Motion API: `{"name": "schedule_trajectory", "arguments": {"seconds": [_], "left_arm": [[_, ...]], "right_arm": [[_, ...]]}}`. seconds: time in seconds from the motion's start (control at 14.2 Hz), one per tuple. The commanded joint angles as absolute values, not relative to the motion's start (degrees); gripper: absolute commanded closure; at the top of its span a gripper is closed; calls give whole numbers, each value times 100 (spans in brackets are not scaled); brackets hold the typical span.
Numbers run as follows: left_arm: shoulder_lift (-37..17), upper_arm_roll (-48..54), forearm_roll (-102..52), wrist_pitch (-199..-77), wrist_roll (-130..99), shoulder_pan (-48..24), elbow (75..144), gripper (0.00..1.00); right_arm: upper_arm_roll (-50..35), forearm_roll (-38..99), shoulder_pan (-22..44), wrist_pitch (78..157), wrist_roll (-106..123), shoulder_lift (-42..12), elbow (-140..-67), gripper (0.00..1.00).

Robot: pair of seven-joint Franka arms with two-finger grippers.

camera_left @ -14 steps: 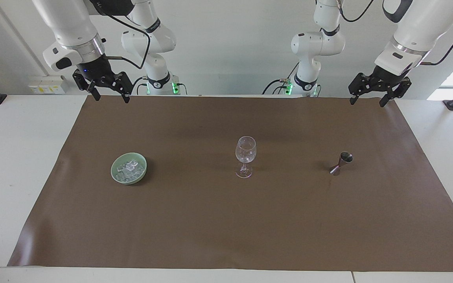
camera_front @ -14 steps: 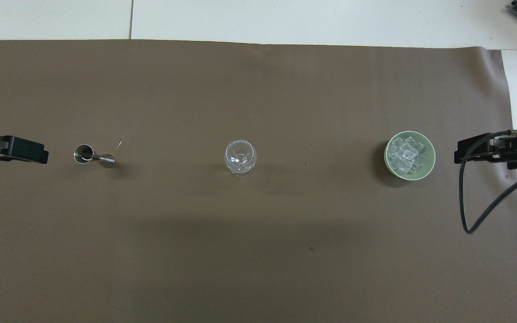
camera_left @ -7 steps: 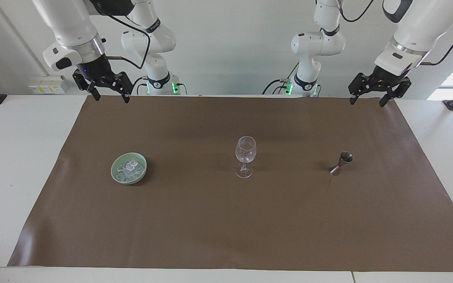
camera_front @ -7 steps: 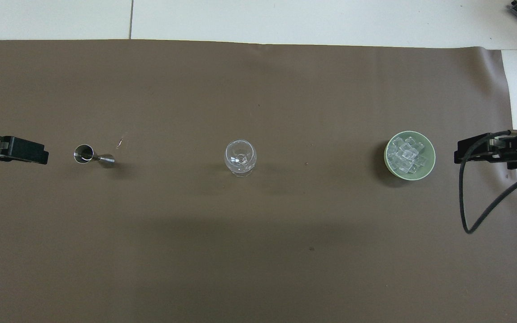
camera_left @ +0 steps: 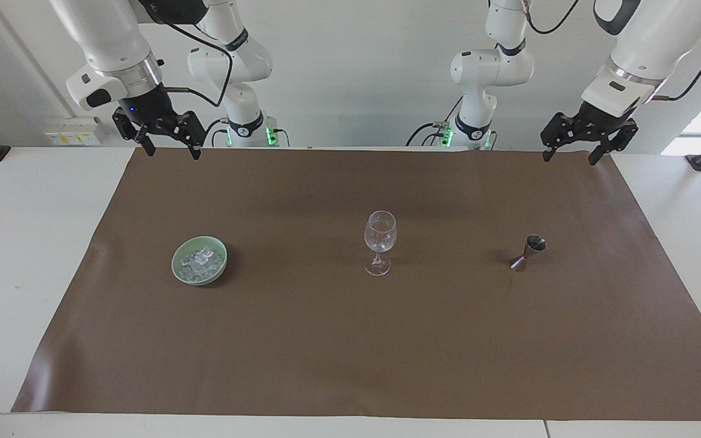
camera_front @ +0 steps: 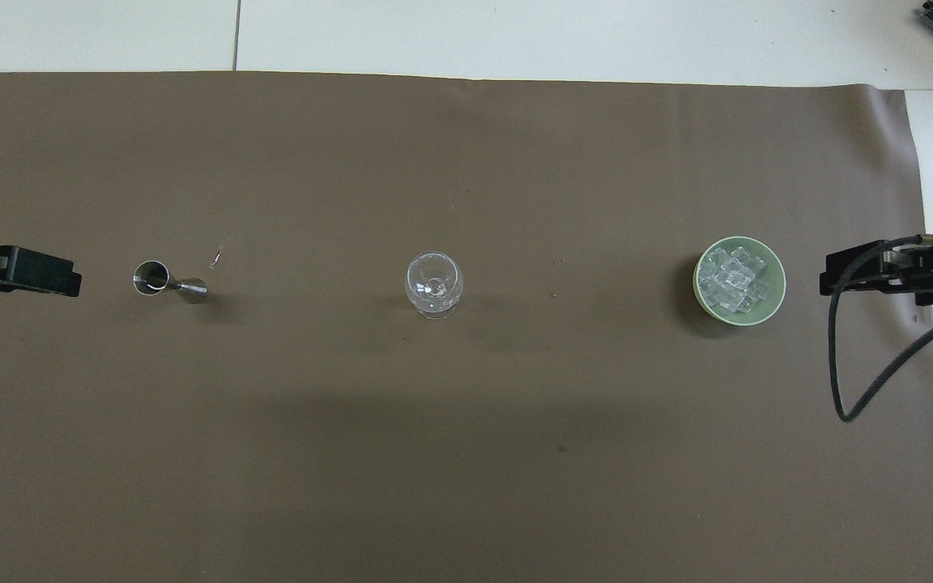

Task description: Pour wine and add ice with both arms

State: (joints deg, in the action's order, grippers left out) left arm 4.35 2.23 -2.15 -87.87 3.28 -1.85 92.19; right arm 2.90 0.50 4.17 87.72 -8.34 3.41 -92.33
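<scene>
Facing both open tools (camera_left: pixel 171 148) (camera_left: pixel 571 156) (overhead clips them), ice (camera_front: pixel 732 280) bowled

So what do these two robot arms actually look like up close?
Both arms are thick white jointed tubes with rounded elbows and black bands at the joints. Each wrist carries a silver ring, then a black gripper with two thin fingers: neither gripper shows a light. Black cables loop along both arms. Green lights glow at the bases.
</scene>
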Motion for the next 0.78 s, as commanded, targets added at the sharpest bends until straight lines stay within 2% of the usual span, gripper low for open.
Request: {"name": "schedule_trajectory", "arguments": {"seconds": [0.0, 0.42, 0.71], "left_arm": [[282, 211, -149, -8420, 404, -149, 8764, 0], [106, 185, -149, -8481, 396, -132, 8701, 0], [-368, 176, -141, -8481, 396, -123, 8307, 0]], "right_arm": [[255, 9, 387, 8692, -686, 396, -9246, 0], [264, 9, 387, 8684, -685, 396, -9246, 0], [264, 9, 387, 8684, -677, 396, -9246, 0]]}}
